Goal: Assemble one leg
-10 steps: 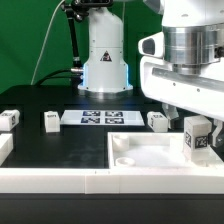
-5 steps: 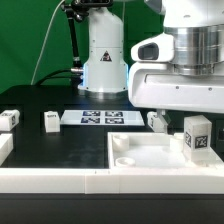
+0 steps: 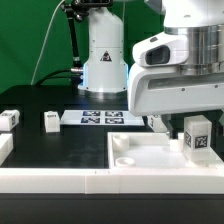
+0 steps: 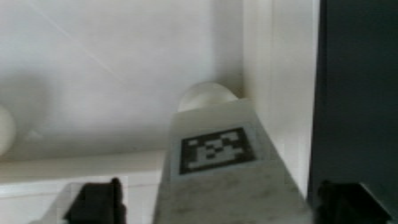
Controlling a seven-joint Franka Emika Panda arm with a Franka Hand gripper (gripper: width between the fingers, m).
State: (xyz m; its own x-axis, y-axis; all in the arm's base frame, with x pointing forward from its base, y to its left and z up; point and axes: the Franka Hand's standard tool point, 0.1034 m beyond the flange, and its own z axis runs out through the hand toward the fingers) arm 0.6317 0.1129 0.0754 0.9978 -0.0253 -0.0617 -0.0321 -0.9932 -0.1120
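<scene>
A leg (image 3: 197, 134), a short white post with a black-and-white tag, stands upright in the corner of the large white panel (image 3: 150, 152) at the exterior view's right. My gripper (image 3: 186, 121) hangs right over it. In the wrist view the leg (image 4: 222, 160) lies between my two dark fingers (image 4: 93, 200), with a narrow gap on each side. The gripper (image 4: 217, 206) is open around the leg, not clamping it. The panel (image 4: 107, 80) fills most of the background there.
Two more legs (image 3: 8, 119) (image 3: 51, 120) lie on the black table at the exterior view's left. A third (image 3: 154, 122) is half hidden behind my hand. The marker board (image 3: 100, 117) lies at the middle back, before the robot base (image 3: 103, 60).
My hand has turned over the leg. The leg has stayed in place on the panel.
</scene>
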